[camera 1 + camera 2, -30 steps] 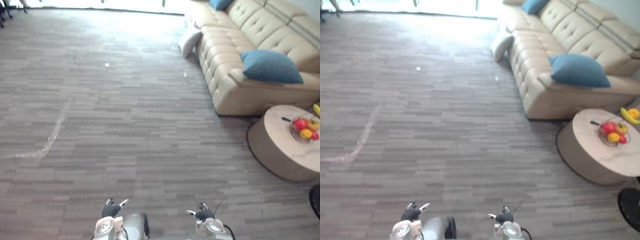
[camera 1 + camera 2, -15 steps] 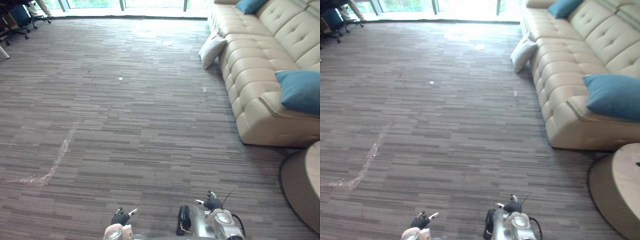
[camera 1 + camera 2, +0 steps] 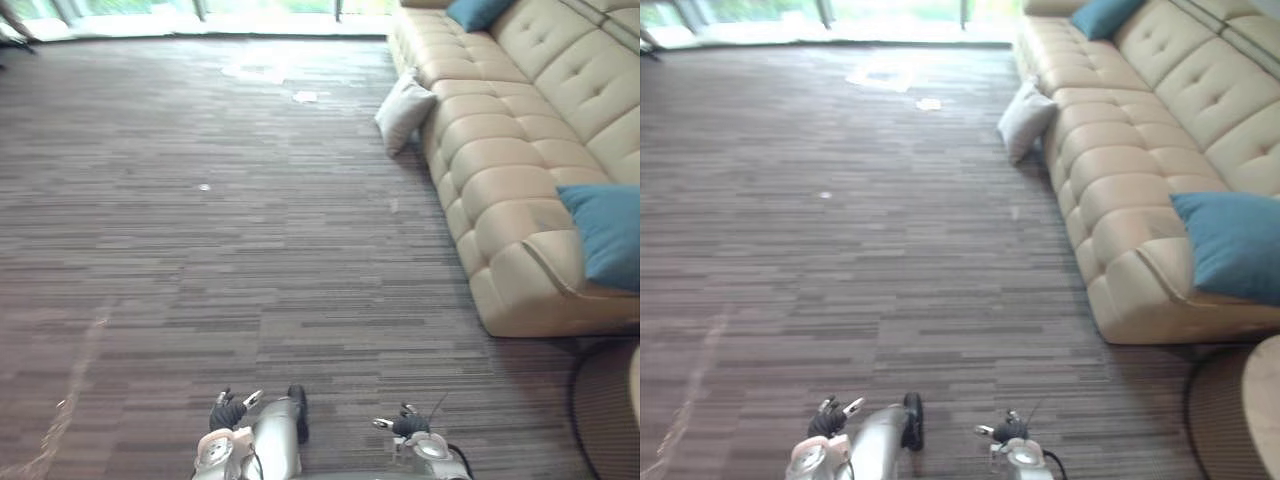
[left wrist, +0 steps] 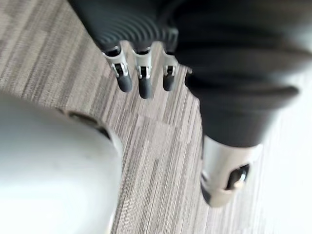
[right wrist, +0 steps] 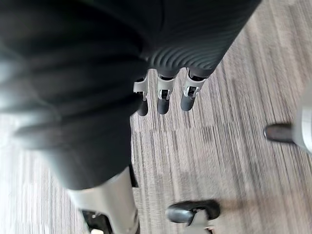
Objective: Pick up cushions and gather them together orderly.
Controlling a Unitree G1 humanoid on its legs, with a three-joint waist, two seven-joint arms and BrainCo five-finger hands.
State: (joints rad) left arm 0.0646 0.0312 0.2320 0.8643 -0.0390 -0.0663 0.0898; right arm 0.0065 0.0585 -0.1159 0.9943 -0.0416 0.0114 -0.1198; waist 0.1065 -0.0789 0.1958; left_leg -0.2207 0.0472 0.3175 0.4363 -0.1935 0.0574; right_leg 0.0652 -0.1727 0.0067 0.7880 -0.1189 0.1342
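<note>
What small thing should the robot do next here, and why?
Probably step forward, slightly to its right, toward the white cushion, which sits on the floor leaning against the sofa, far ahead. The left robot hand and right robot hand are both open and empty, far short of it, so reaching seems premature.

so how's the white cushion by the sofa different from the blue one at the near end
The white cushion stands on the floor, leaning against the sofa front; the near blue cushion rests up on the sofa seat. The white cushion is pale like the sofa; the near blue cushion stands out against it. Both are squarish throw cushions.
</note>
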